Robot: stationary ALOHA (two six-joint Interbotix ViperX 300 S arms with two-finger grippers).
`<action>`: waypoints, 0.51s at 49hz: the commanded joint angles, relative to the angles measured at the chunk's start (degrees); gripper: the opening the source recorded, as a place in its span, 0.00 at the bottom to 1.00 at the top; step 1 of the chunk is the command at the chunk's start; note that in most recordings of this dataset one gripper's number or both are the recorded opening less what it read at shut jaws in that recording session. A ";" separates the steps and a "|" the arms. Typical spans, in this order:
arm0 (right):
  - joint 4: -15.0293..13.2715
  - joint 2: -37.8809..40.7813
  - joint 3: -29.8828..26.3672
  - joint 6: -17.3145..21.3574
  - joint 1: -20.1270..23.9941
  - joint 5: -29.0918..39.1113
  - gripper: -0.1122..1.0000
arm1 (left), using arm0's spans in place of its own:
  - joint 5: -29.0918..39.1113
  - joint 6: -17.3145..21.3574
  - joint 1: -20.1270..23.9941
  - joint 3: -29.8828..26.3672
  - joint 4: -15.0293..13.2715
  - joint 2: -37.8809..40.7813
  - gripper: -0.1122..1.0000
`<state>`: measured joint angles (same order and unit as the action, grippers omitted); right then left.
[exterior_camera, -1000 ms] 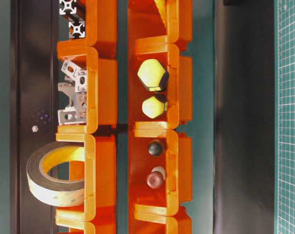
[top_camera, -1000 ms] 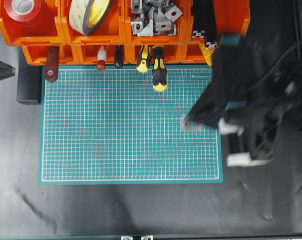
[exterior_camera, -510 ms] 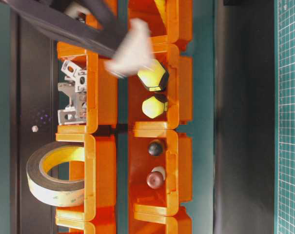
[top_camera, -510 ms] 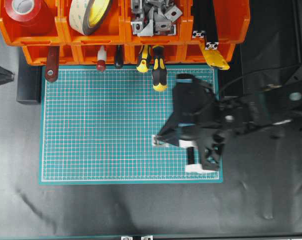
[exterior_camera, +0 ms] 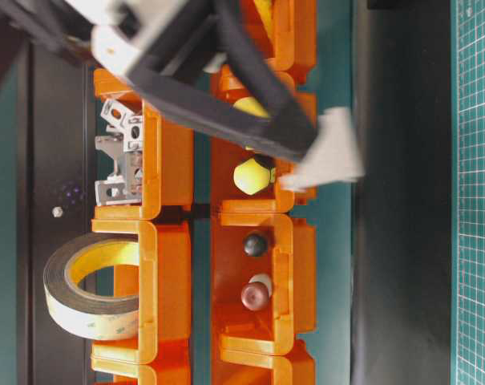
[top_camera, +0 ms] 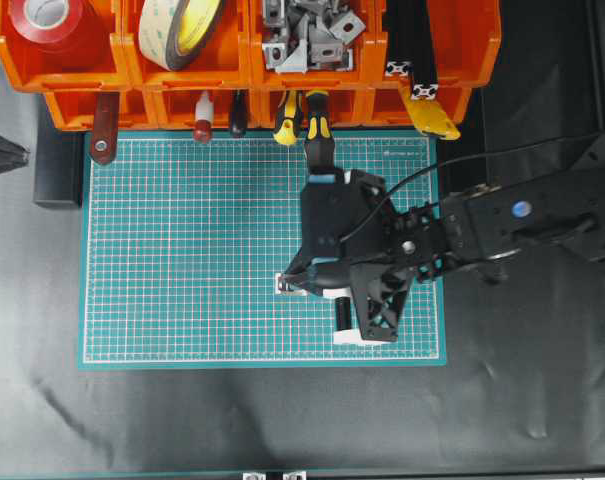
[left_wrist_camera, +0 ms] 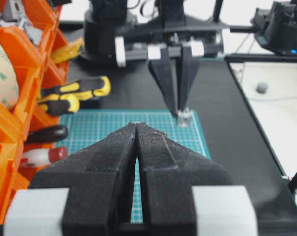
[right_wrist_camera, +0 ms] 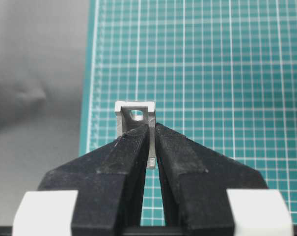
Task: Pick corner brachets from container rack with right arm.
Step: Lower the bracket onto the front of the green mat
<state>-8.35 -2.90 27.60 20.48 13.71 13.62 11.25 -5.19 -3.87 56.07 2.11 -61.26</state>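
Note:
My right gripper is shut on one corner bracket, a small silver L-piece with a hole, held well above the green mat. From overhead, the right arm reaches across the mat, with the gripper's tip near the mat's middle and the bracket showing there. More corner brackets lie heaped in an upper bin of the orange container rack at the back. The left gripper is shut with nothing in it, at the mat's left side.
The rack also holds a red tape roll, a beige tape roll, black slotted bars and screwdrivers whose handles jut over the mat's far edge. A black block sits left of the mat.
The right arm has swung leftward from the mat's right edge to its middle, carrying the bracket between shut jaws. The left gripper has not moved.

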 commanded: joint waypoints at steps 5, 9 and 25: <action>-0.09 1.41 -1.58 0.09 0.44 -0.70 0.12 | -0.44 -0.18 -0.18 -1.93 0.18 0.35 0.10; -0.09 2.02 -1.93 0.09 1.14 -0.35 0.12 | -0.44 -0.09 -0.26 -1.85 0.18 0.26 0.10; -0.09 3.69 -3.16 0.18 2.11 0.44 0.12 | -0.35 0.09 -0.44 -1.76 0.18 0.53 0.10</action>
<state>-8.35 1.23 26.46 20.57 15.64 13.71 11.25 -5.27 -4.22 56.07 2.11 -61.26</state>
